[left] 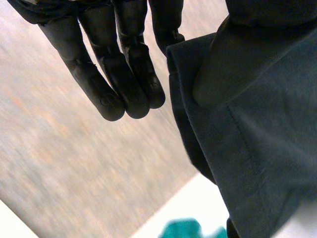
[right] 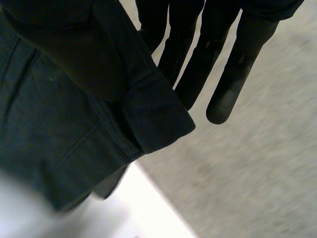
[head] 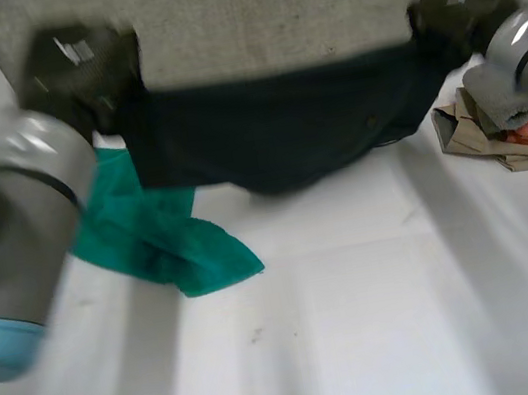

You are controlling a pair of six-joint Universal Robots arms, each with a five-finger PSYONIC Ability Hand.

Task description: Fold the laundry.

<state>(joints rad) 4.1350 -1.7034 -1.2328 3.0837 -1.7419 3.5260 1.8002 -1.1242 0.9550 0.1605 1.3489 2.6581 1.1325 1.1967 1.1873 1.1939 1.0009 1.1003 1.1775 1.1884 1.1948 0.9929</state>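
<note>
A dark navy garment hangs stretched between my two hands over the far part of the white table. Its lower edge sags towards the tabletop. My left hand holds its left upper corner. In the left wrist view the thumb presses the garment against the nearly straight fingers. My right hand holds the opposite upper corner. In the right wrist view a folded hem of the garment is pinched between the thumb and the long fingers.
A crumpled green cloth lies on the table below my left hand, partly under my left arm. A pile of beige, grey and orange clothes sits at the right edge. Grey floor lies beyond the table.
</note>
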